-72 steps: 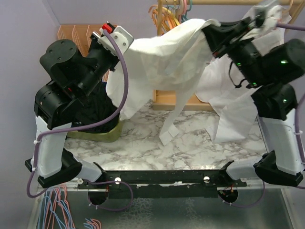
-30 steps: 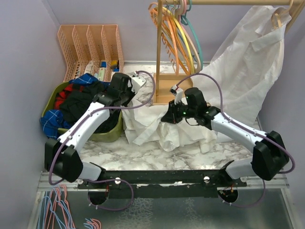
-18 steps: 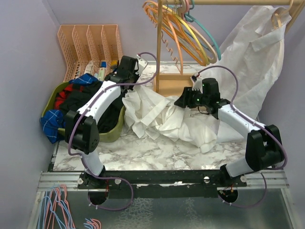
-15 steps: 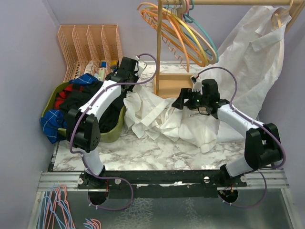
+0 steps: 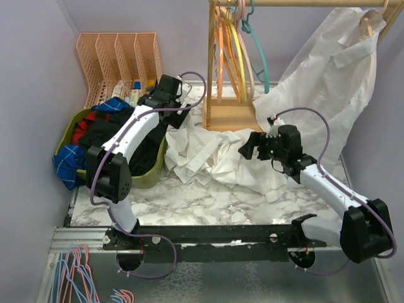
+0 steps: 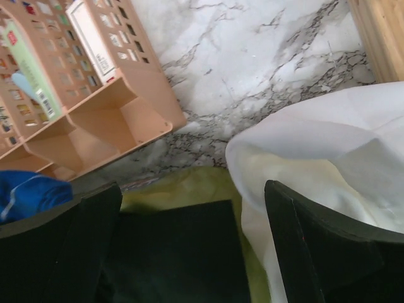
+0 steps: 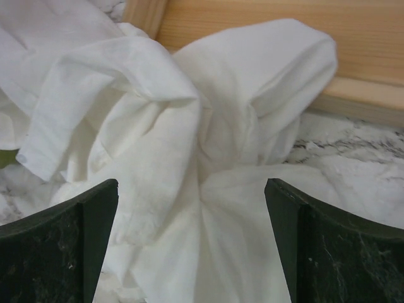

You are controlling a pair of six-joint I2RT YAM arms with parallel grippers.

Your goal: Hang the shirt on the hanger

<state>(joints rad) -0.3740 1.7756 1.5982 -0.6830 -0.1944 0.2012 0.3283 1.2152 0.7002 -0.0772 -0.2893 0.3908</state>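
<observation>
Shirt (image 5: 211, 158) is lying crumpled on the desk (image 5: 189, 202) (against the green basket (image 5: 148, 178)), left hand (image 6: 189, 252) and right hand (image 7: 189, 252) both spread.

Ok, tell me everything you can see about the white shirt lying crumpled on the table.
The shirt is thin, plain white fabric, bunched in a creased heap on the marble table. Its far folds lie against the wooden rack base, and one edge drapes onto the green basket. The right gripper is open above it and the left gripper open at its edge; neither holds it.
</observation>
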